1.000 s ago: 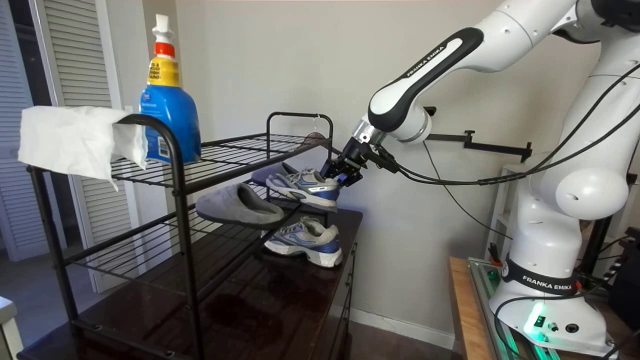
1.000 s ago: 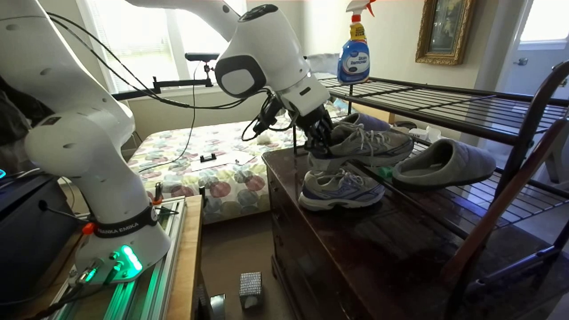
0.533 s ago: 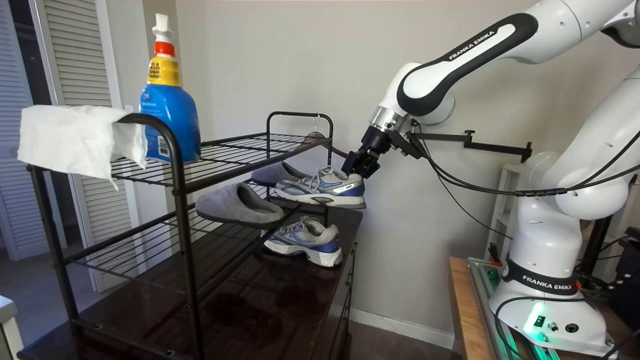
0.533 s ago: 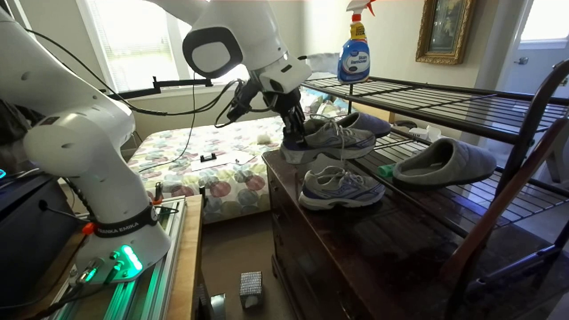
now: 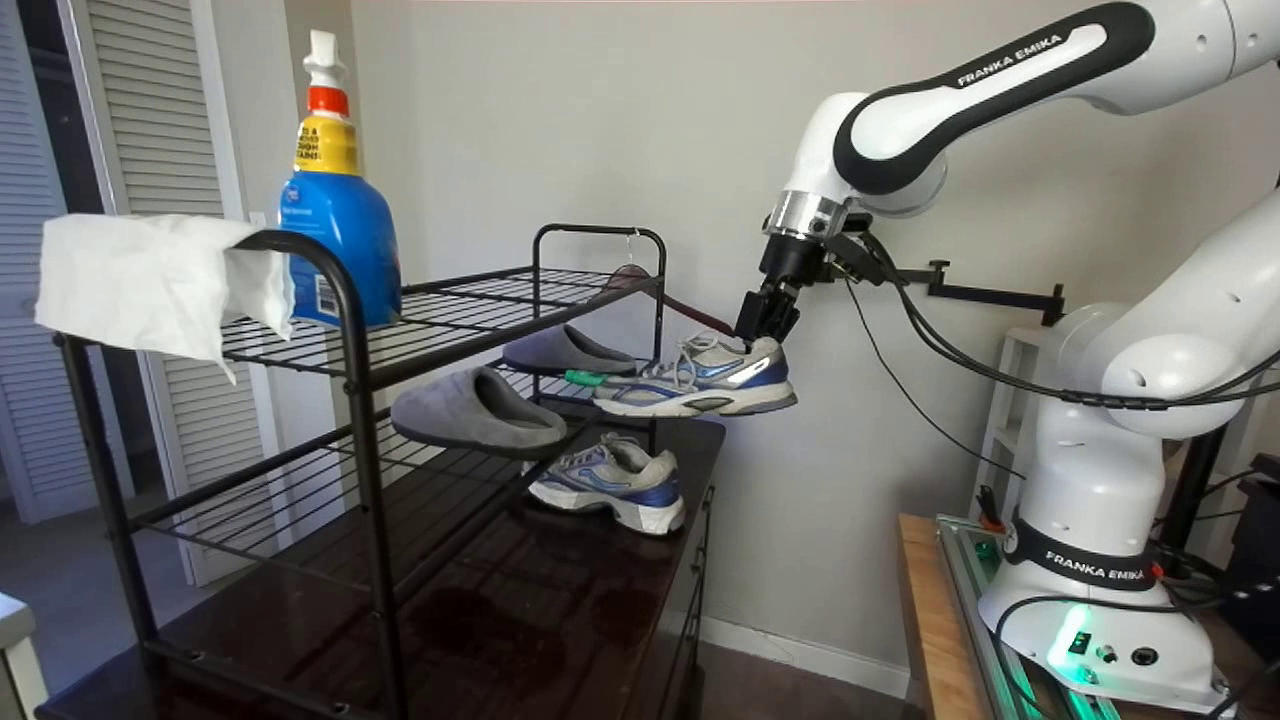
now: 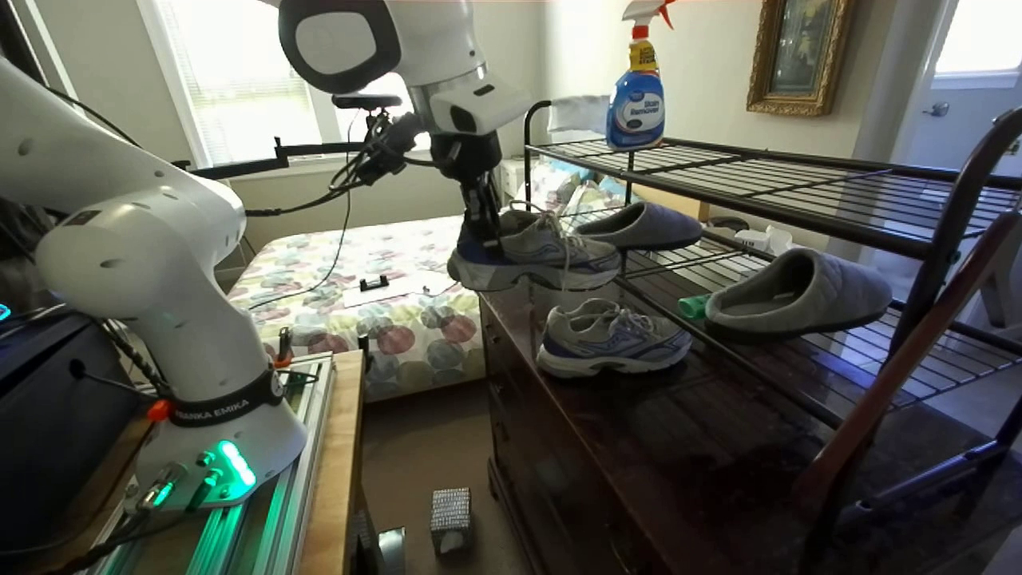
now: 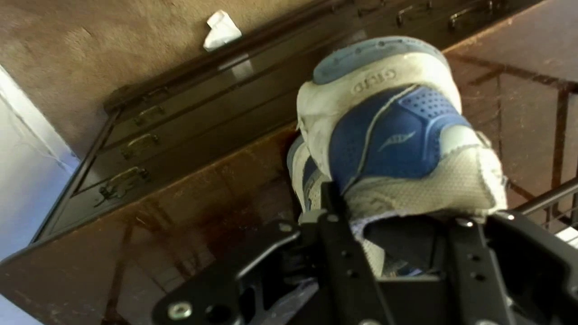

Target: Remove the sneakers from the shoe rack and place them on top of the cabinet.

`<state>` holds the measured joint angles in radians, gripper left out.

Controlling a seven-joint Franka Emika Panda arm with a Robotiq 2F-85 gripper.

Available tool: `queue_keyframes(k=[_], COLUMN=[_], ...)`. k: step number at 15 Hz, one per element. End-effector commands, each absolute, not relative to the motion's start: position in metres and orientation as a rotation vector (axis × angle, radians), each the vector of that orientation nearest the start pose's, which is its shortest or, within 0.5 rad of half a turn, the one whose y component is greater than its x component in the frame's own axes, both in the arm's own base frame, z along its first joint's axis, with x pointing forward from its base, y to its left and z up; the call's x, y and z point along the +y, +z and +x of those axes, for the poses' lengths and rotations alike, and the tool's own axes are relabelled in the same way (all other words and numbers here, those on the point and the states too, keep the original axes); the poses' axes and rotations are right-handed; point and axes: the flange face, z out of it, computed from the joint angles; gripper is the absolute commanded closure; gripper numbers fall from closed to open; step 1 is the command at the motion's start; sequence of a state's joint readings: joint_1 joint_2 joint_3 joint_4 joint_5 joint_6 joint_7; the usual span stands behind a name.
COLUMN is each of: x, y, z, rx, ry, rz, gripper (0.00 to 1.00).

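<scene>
While the arm (image 5: pixel 1000 95), lettered FRANKA EMIKA on forearm and base, has pulled farther back over the last second, the cabinet (image 5: pixel 530 620) and the rack (image 5: pixel 367 460) on it stay put. Held sneaker (image 5: pixel 690 385), GRID readable on its heel in the wrist view, has shifted with the arm: up in the air, heel showing past the cabinet's corner in both exterior views, toe next to the rack's lower shelf, contact there can't be told. Gripper (image 5: pixel 765 330) has its fingers clamped on the heel collar. Other sneaker (image 5: pixel 615 485) unmoved on the cabinet top, slippers (image 5: pixel 460 410) unmoved on the lower shelf. Blue bottle (image 6: pixel 636 112) reads Stain Remover. In an exterior view a green piece (image 5: pixel 585 378), hidden before, now shows near the slippers.
</scene>
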<state>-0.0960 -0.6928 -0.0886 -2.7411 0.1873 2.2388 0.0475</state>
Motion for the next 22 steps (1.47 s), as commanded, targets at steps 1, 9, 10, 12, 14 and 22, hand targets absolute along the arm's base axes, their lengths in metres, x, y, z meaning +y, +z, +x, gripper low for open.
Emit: queue_keyframes(k=[1, 9, 10, 12, 14, 22], x=[-0.04, 0.003, 0.007, 0.017, 0.032, 0.054], y=[0.452, 0.459, 0.457, 0.45, 0.439, 0.409], z=[0.335, 0.355, 0.359, 0.368, 0.378, 0.389], rx=[0.41, 0.27, 0.263, 0.251, 0.274, 0.246], ry=[-0.191, 0.034, 0.077, 0.155, 0.161, 0.204], rz=[-2.979, -3.031, -3.033, -3.037, -3.038, -3.048], gripper=[0.96, 0.96, 0.96, 0.96, 0.96, 0.84])
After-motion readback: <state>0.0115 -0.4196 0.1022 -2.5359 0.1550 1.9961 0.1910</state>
